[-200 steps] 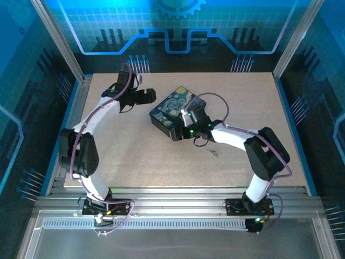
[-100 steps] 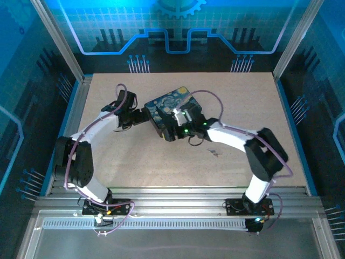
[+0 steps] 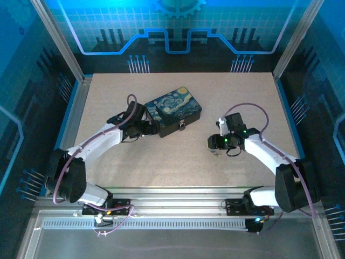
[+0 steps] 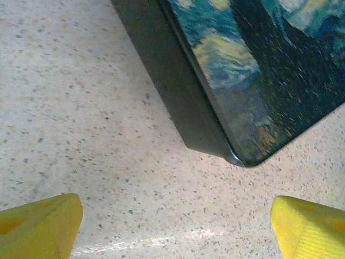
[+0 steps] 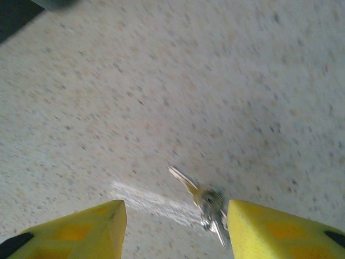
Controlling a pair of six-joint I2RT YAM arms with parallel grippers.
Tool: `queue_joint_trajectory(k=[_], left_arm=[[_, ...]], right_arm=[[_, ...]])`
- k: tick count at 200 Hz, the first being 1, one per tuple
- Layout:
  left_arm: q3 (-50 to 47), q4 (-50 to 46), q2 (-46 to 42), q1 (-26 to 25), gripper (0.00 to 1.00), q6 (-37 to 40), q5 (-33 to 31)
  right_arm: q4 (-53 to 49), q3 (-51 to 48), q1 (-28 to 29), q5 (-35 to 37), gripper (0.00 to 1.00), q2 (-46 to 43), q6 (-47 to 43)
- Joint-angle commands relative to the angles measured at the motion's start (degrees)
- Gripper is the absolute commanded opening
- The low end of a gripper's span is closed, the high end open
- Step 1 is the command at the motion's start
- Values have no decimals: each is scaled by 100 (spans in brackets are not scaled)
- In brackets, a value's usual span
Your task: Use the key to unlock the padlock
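right claw: half open, empty, straddling the key
key: off-centre in the gap, so line up before pinching
left claw: open, empty, at painted box corner

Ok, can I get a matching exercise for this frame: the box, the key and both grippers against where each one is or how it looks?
Things:
1. painted box
2. key
3. left gripper
4. right gripper

Places or states:
A. open, fingers either side of the key
B. blue and yellow swirled lid, dark sides
C. open, facing a corner of the box
D. silvery, lying flat on the table

Pairs: 1-B, 2-D, 3-C, 4-A.
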Motion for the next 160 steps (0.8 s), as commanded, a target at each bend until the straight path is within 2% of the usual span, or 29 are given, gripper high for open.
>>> queue_joint_trajectory(k=[1,97,160], left_arm=[[-83,-141,-159,-182,92,-188,-65],[-28,-176,-247,-414,91,-228,-111],[18,-172,-326,-517,91,-180,-70]], right_arm=[[-214,-127,-44,-212,53,94,173],[249,-305,-71,-1,44,730,523],[148,-58,-49,189,27,1087,558]])
